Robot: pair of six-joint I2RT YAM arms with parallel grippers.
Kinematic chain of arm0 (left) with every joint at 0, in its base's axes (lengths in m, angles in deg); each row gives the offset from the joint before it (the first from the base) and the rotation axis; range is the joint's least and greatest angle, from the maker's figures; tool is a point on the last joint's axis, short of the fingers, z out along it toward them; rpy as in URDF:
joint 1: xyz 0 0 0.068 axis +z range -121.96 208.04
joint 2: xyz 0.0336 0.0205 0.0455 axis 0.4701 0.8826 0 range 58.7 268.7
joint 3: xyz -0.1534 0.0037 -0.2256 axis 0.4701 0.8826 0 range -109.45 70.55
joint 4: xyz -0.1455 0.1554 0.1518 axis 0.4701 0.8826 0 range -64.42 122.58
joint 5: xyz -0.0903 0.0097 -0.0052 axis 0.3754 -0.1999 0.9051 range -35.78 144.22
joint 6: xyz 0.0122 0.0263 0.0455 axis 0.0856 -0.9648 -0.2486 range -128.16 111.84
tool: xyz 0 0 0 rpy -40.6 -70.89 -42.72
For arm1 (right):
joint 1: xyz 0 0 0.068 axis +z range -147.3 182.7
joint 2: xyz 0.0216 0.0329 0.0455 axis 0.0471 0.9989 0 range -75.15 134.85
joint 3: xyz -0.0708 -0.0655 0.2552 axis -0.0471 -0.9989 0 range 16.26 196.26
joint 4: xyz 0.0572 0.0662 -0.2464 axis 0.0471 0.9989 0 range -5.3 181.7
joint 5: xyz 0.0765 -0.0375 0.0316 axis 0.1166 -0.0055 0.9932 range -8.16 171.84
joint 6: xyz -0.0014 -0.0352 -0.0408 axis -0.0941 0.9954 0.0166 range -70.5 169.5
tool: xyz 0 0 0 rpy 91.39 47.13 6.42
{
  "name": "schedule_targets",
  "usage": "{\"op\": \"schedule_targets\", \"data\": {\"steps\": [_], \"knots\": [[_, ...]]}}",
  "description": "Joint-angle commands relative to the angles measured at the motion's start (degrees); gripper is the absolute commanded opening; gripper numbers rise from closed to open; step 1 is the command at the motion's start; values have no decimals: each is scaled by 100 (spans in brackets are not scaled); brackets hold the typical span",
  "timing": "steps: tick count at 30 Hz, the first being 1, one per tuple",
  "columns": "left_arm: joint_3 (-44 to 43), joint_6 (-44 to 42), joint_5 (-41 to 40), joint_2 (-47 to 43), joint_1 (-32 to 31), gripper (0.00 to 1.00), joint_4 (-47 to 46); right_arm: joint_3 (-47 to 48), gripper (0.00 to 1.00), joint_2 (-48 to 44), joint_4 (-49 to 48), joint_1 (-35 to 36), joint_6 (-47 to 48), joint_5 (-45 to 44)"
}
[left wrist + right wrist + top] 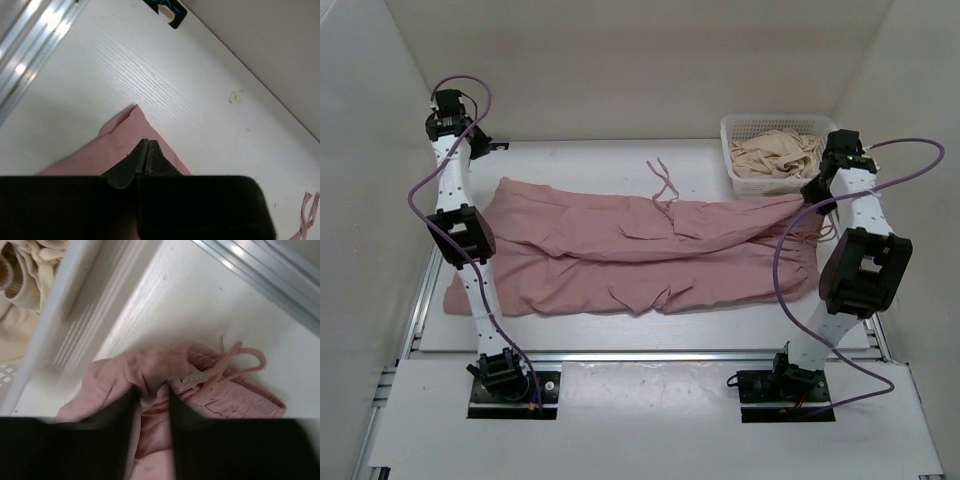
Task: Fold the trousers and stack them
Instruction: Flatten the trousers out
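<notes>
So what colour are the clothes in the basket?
The clothes are beige, clearest in the top view.

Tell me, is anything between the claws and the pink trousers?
Nothing visible stands between them. The left gripper is shut above a corner of the trousers. The right gripper pinches a bunched fold by the drawstring, next to the basket.

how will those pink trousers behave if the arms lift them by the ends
Probably floppy: the trousers lie creased and flat on the table, and the cloth bunches between the right fingers. Likely light, as the cloth looks thin. The loose drawstring may trail or snag when lifted.
</notes>
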State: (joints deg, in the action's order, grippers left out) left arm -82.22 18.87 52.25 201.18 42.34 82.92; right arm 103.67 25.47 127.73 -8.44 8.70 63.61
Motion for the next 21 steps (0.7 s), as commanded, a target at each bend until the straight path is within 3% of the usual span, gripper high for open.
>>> {"op": "schedule_targets", "data": {"steps": [1,2,3,4,6,7,10,13,16,18,21], "knots": [[-44,40,461,131,-77,11,-65,540,59,283,136,-20,308,22],[236,-82,401,71,-129,19,-65,540,73,283,136,49,309,22],[369,-170,313,18,-182,28,-65,540,80,222,136,102,370,22],[501,-258,242,-52,-182,48,-65,383,88,169,136,155,371,-65],[852,-382,111,-53,-235,76,-13,250,90,29,136,226,371,-144],[932,-382,110,-105,-235,85,101,67,90,-85,84,278,371,-145],[1301,-382,31,-106,-235,99,207,-259,90,-410,14,279,318,-198],[1381,-444,-48,51,-288,100,207,-769,87,-771,-119,279,318,-198],[882,-497,-206,551,-410,96,531,-1024,85,-1061,-119,279,379,-92],[810,-497,-259,711,-463,88,585,-1139,84,-1271,-119,279,432,-22],[810,-497,-259,835,-569,62,585,-1218,83,-1510,-119,279,432,40]]}}
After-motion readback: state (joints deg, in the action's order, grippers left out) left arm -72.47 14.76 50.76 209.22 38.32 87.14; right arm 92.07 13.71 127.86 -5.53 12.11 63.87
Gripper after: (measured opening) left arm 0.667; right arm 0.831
